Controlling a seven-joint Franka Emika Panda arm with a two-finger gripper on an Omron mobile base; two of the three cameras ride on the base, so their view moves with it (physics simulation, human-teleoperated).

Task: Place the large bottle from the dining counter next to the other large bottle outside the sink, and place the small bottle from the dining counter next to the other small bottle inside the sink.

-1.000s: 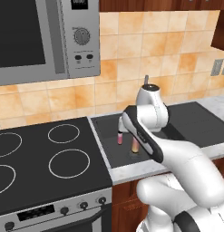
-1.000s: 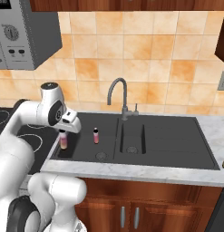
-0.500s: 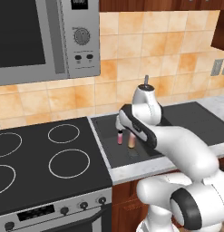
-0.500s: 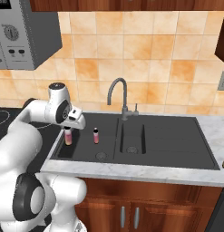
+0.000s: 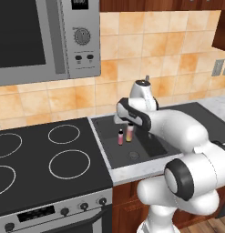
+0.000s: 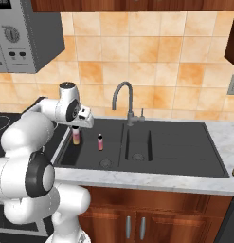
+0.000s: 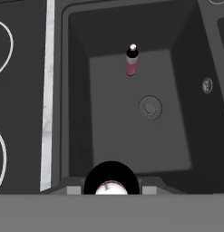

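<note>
In the air above the near part of the dark sink basin [image 6: 90,156], near its left wall, the gripper [image 6: 76,129] holds a small orange-and-pink bottle [image 6: 76,137] upright by its neck, jaws clamped on it from above. Seen from the hand camera, the held bottle's black cap with a white top [image 7: 111,181] sits right between the fingers. Lower down and further back stands the other small bottle [image 6: 100,142], pink with a dark cap, upright on the basin floor and apart from the held one; it also shows in the left base view [image 5: 120,137] next to the held bottle [image 5: 129,133]. A round drain [image 7: 150,107] lies in the basin floor, between the pink bottle and the near wall in the right base view. The grey curved faucet [image 6: 124,102] rises behind the sink at the back edge. To the left of the sink lies a black cooktop [image 5: 45,159] with white ring burners, and a microwave [image 5: 43,36] hangs above it against the orange tiled wall [image 6: 151,57].
</note>
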